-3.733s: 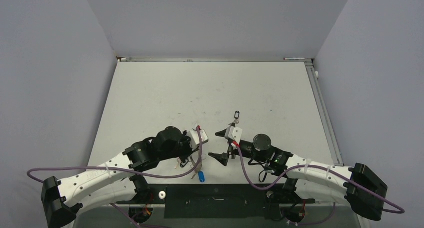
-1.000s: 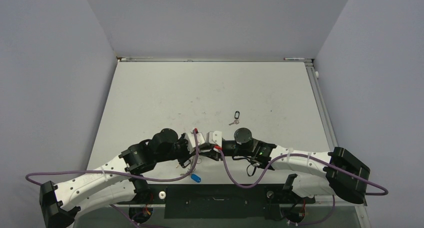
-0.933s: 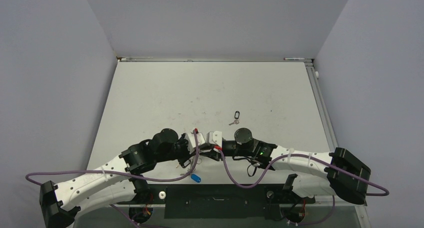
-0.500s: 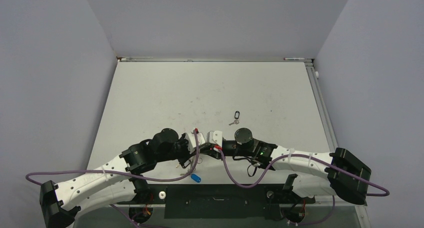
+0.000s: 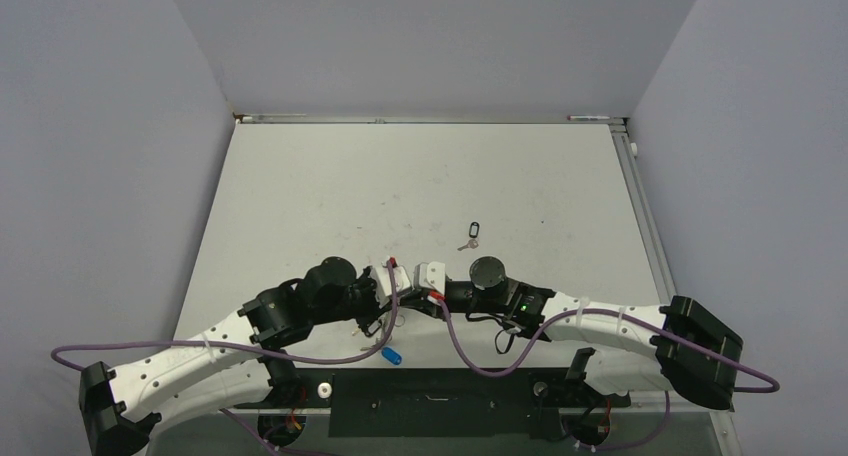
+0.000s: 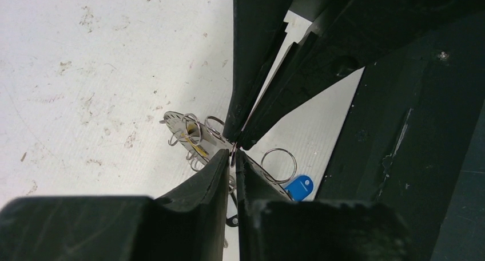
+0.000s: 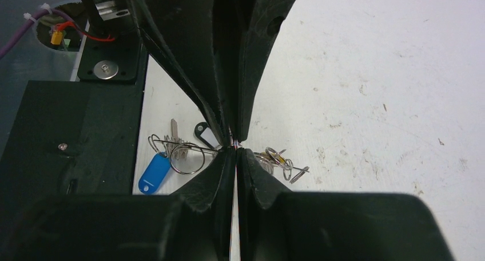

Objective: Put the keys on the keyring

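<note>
The left end effector (image 6: 233, 158) and the right end effector (image 7: 235, 153) meet tip to tip low over the near middle of the tabletop (image 5: 400, 176). Each has its jaws pressed narrow on the keyring (image 6: 213, 139), pinching the thin metal from opposite sides. That two-sided grip probably serves to hold the ring steady and lifted, so that one arm can brace it while the other works at a loop. Exactly which part of the rim the right one grips is hidden between the fingers. The keyring itself shows almost edge-on, as a flat silvery strip. Small wire loops (image 7: 186, 157) spring from its rim on both sides of the pinch. A blue tag (image 7: 154, 169) and a black tag (image 7: 205, 136) with a silver key hang on one side, and a yellow tag (image 6: 194, 145) sits among the loops on the other. One black-tagged key (image 5: 470, 236) lies loose on the tabletop, farther out and a little to the right, well apart from the ring (so by my reckoning the job is not finished).
</note>
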Robot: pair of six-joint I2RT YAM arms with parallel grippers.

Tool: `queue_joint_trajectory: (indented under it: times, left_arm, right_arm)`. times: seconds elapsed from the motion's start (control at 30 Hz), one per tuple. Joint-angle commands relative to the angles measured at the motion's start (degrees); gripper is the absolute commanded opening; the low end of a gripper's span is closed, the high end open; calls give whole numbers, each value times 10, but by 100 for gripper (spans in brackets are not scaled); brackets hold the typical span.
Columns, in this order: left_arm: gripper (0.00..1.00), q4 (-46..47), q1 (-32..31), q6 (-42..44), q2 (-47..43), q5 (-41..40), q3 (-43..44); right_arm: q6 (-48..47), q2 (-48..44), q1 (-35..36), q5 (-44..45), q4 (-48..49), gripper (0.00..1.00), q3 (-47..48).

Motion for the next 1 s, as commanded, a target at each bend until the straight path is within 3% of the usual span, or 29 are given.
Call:
queue_joint_trajectory:
  times: [0.0,0.17,0.43,0.53,0.73,0.97]
  left_arm:
    - [11,35,4,10,-21,13,2]
    - [37,52,15,15,-56,37,-11]
    - [70,81,58,7,-100,77,-24]
    - [71,113,91,-2,-136,104,-36]
    - [64,206,178,-52,-204,206,-69]
    - [56,309,220,-107,-233,313,-98]
  right_arm:
    - [-2,-32,4,4,60,5,-13]
    - [-3,-49,4,0,82,5,-30]
    - [-8,-63,3,14,111,5,-39]
    - [-6,-66,4,15,133,5,-43]
    - [3,-89,2,13,179,5,-57]
    - [21,-126,2,16,254,5,-77]
